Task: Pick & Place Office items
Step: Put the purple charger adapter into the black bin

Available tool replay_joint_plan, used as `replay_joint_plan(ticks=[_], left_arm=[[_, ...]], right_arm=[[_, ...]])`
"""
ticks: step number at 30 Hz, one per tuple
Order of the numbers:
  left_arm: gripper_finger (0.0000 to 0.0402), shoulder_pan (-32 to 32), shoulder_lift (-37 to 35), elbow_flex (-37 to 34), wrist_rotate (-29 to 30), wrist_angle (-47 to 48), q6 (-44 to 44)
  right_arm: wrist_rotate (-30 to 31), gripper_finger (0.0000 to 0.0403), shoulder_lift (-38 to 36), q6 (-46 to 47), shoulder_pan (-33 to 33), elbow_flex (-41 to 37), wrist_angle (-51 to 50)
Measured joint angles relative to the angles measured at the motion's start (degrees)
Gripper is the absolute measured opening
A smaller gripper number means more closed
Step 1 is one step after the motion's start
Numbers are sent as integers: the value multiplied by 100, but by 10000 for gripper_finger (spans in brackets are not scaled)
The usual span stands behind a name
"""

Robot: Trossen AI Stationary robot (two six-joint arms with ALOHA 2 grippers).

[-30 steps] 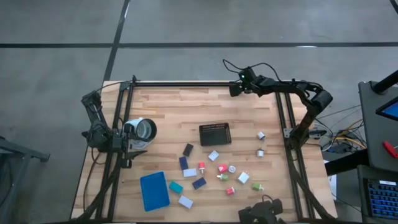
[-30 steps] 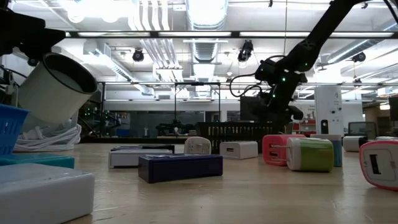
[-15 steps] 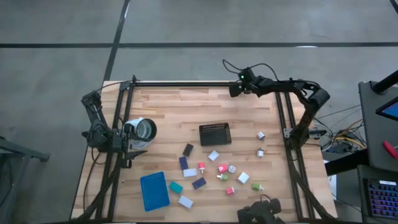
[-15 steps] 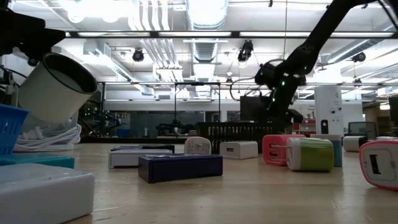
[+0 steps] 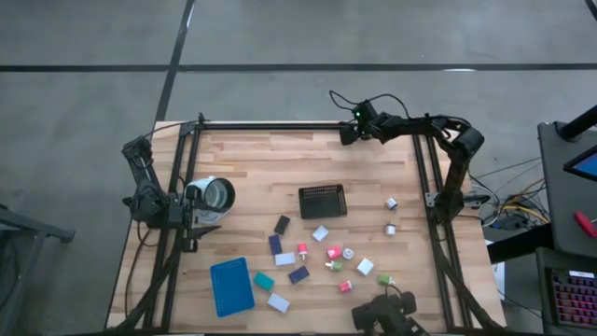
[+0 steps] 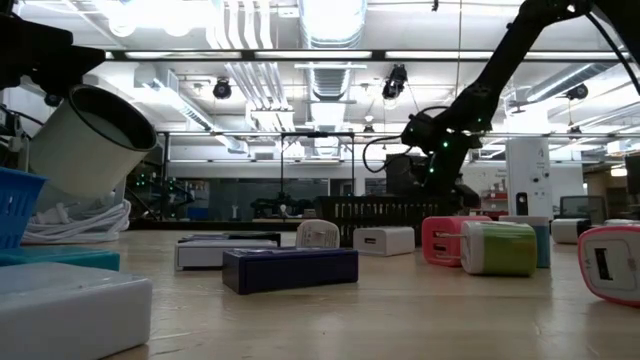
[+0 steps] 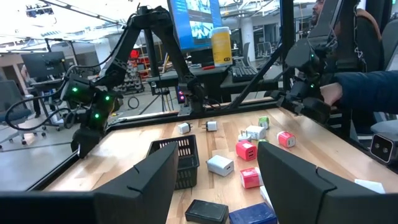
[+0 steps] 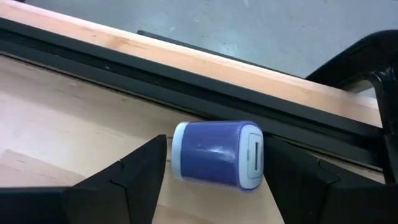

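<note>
The office items (image 5: 326, 257) lie scattered on the near half of the wooden table: small navy, black, white and teal blocks and red, pink, white and green plug-like pieces. One more, a lilac-blue piece with white ends (image 8: 214, 155), lies on its side against the far rail. My right gripper (image 8: 216, 143) is open at the far edge (image 5: 345, 133), with one finger on either side of that piece. My left gripper (image 7: 214, 180) is open and holds nothing; it waits at the table's left side (image 5: 198, 222).
A black mesh basket (image 5: 323, 201) stands mid-table, and a blue tray (image 5: 231, 286) lies near the near left corner. A white cylinder (image 5: 213, 193) sits by the left arm. A dark rail (image 8: 186, 81) runs along the far edge. A person's sleeve (image 7: 367, 87) shows beyond the table's near edge.
My right gripper has moved a little toward the table's left edge along the far rail and has sunk slightly. Nothing on the table has shifted.
</note>
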State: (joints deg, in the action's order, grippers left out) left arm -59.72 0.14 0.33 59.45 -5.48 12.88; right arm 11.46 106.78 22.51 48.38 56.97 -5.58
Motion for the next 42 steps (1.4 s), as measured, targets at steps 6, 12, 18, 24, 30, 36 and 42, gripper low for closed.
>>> replay_joint_plan(ticks=[6,12,18,24,30,36,42], left_arm=[[225,0,0,0,1,0,0],[225,0,0,0,1,0,0],[225,0,0,1,1,0,0],[225,0,0,0,1,0,0],[225,2,-2,1,1,0,0],[225,2,-3,1,0,-1,0],[225,2,-2,1,-1,0,0]], right_arm=[[38,227,4,1,2,1,4],[49,208,4,1,2,2,4],[51,202,4,-1,2,2,13],[51,201,4,-3,2,7,0],[31,200,-41,-26,7,17,-121],[27,199,-344,-34,7,24,-368],[-79,199,-1028,-29,-23,24,-649]])
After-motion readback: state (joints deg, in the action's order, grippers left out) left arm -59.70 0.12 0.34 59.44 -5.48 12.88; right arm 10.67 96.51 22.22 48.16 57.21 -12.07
